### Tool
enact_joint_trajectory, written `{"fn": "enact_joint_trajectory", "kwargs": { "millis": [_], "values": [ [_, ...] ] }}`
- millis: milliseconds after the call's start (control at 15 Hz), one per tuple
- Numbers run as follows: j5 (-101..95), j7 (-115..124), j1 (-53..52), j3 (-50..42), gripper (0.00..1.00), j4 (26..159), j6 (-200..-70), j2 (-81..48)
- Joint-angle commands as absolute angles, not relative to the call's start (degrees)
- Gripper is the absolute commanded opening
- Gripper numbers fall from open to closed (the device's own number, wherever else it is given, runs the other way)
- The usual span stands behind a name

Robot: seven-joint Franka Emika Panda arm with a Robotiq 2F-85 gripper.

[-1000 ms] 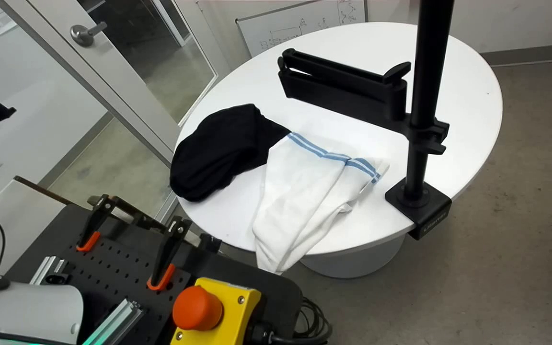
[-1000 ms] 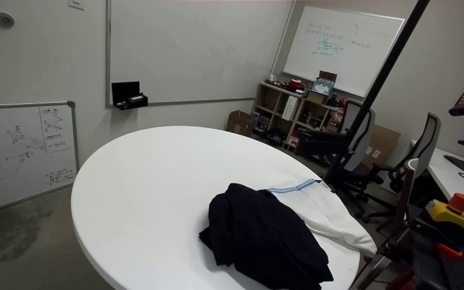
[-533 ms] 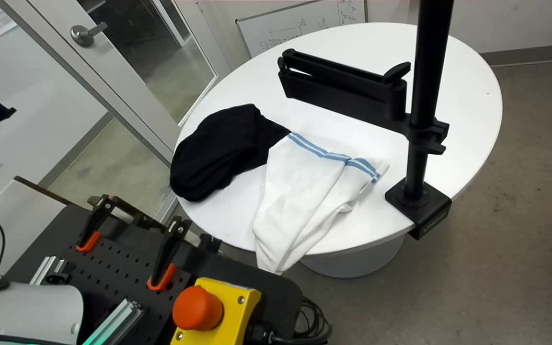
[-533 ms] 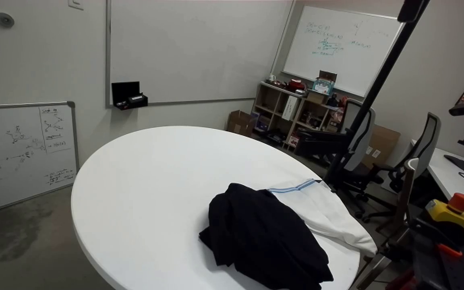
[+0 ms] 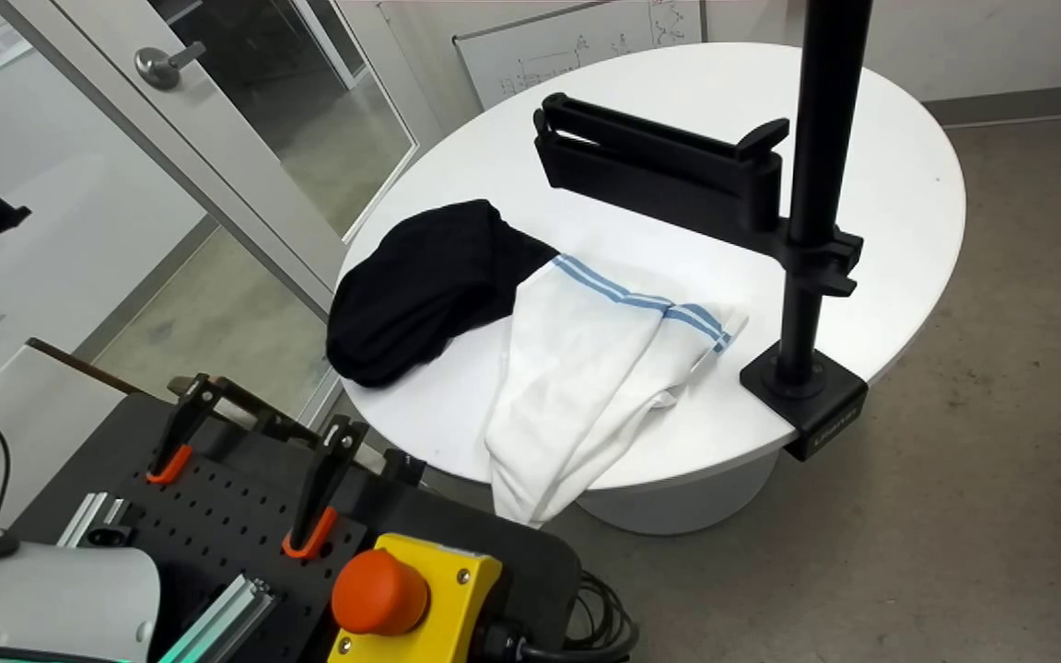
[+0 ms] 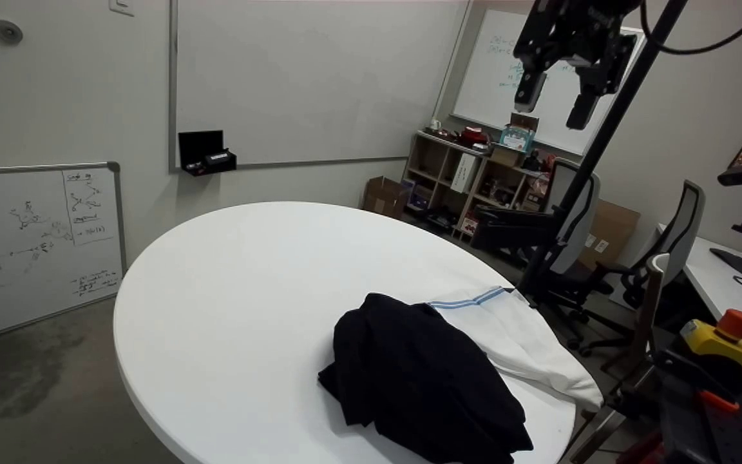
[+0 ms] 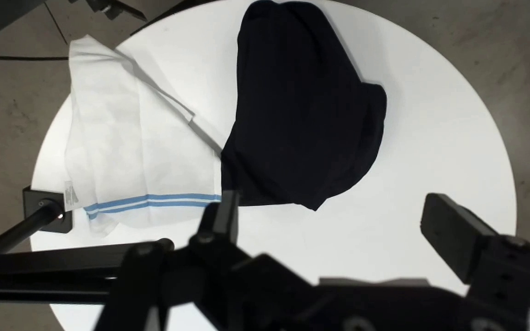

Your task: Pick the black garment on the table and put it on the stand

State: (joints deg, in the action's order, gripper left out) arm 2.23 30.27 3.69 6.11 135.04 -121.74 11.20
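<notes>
The black garment lies bunched on the white round table, beside a white cloth. It also shows in an exterior view and the wrist view. The stand is a black pole clamped to the table edge, with a folded side arm. The pole also shows in an exterior view and the wrist view. My gripper is open and empty, high above the table near the pole. In the wrist view my gripper has its fingers wide apart, with the garment below and beyond them.
The white cloth with blue stripes touches the garment and hangs over the table edge. A yellow box with an orange button and clamps stand on the black robot bench. Chairs are behind the pole.
My gripper has come down into view at the top of an exterior view, where only a dark part showed half a second ago. The garment, cloth and stand have not moved.
</notes>
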Motion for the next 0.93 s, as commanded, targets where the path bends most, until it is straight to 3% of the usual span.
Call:
{"fn": "enact_joint_trajectory", "kwargs": {
  "millis": [0, 333, 667, 867],
  "values": [
    [-1.1, 34.7, 2.9, 6.2, 1.0, 136.0, -132.1, 5.5],
    [-11.4, 41.6, 0.5, 5.7, 1.0, 135.8, -141.2, -3.2],
    [-14.8, 44.2, -3.3, 3.9, 1.0, 131.0, -133.6, -10.3],
    [-13.4, 42.6, -4.0, 3.1, 1.0, 133.0, -135.5, -9.3]
  ]
}}
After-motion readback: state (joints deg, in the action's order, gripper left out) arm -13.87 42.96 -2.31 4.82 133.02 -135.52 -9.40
